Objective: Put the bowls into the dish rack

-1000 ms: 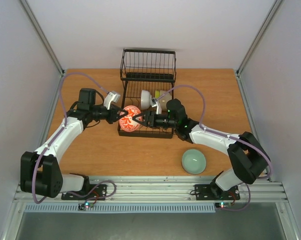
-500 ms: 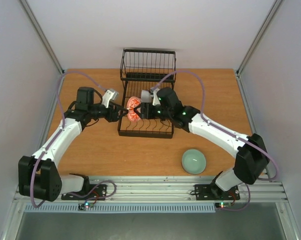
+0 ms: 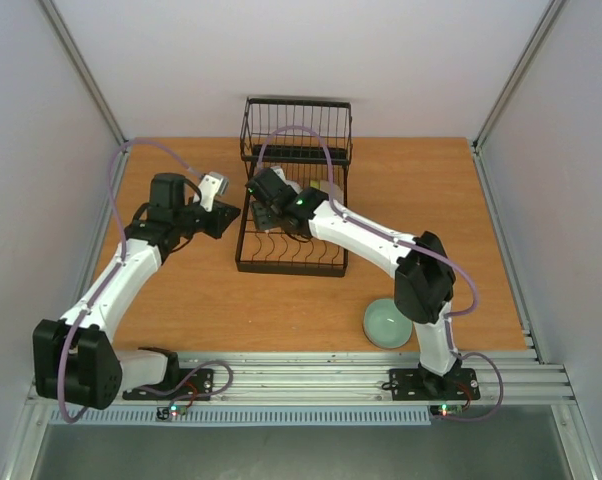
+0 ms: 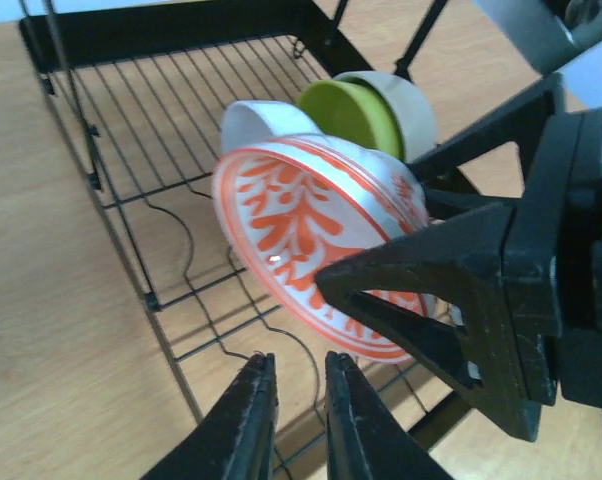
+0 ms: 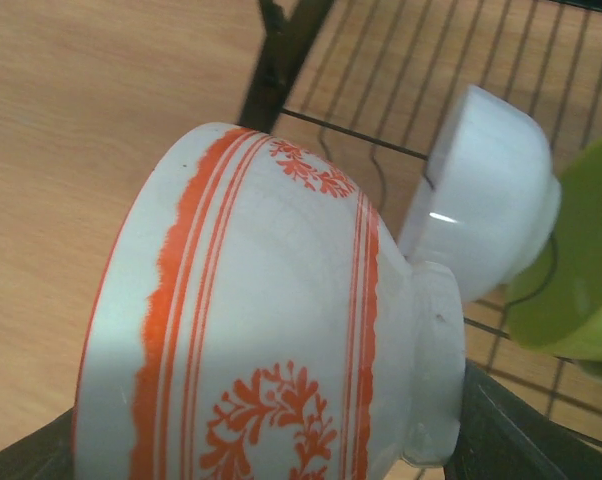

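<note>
Right end effector (image 3: 266,207), arm outstretched, clamping patterned bowl (image 4: 301,240) over dish rack (image 3: 291,268); left end effector (image 4: 299,400) slightly parted.

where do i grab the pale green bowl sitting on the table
Pinch the rim of the pale green bowl from straight above, on its near-left side: it sits flat on the table, round, no handle, and the right arm overlaps its far-right edge. The right gripper is busy, shut on the patterned bowl.
</note>
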`<action>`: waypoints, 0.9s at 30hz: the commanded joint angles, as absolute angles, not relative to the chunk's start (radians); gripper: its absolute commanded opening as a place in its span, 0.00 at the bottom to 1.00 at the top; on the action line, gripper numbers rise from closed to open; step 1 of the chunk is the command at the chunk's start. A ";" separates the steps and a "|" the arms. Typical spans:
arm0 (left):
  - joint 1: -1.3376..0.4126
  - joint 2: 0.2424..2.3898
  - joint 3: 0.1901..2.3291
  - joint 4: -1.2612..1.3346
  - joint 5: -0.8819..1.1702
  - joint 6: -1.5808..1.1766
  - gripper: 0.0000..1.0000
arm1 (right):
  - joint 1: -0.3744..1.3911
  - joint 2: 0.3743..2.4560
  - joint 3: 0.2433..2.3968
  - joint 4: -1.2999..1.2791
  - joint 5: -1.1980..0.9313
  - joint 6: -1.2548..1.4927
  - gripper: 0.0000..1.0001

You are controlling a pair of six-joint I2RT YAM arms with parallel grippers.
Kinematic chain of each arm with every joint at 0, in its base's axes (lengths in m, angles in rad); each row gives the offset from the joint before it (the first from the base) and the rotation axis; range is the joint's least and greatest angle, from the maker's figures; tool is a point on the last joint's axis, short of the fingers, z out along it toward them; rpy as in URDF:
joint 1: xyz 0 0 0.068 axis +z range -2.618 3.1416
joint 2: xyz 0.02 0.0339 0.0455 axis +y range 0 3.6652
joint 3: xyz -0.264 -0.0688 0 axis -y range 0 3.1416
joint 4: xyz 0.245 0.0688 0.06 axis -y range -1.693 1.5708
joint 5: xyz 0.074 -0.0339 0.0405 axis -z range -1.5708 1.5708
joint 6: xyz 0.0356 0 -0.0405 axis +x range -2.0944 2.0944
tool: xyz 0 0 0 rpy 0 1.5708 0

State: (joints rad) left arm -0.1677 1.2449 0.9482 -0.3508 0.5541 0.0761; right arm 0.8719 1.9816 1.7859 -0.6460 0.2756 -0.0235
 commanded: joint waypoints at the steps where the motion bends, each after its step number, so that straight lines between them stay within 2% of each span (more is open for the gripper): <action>1: -0.163 1.276 0.963 -0.311 0.459 0.076 0.11 | 0.882 1.999 1.865 -0.687 0.436 -0.065 0.01; 2: -0.163 1.286 0.960 -0.309 0.455 0.079 0.04 | 0.882 2.010 1.876 -0.684 0.443 -0.069 0.01; 3: -0.162 1.294 0.961 -0.308 0.452 0.082 0.01 | 0.882 2.023 1.892 -0.686 0.446 -0.074 0.01; 8: -0.131 1.278 0.933 -0.285 0.425 0.108 0.00 | 0.886 2.033 1.891 -0.665 0.474 -0.086 0.01; 13: -0.123 1.285 0.851 -0.265 0.276 0.179 0.01 | 0.890 1.936 1.784 -0.603 0.494 -0.100 0.01; 19: -0.123 1.443 0.858 -0.296 0.186 0.228 0.01 | 0.890 1.884 1.727 -0.544 0.508 -0.120 0.01; 27: -0.151 1.617 0.952 -0.360 0.198 0.214 0.01 | 0.890 1.807 1.602 -0.421 0.513 -0.119 0.01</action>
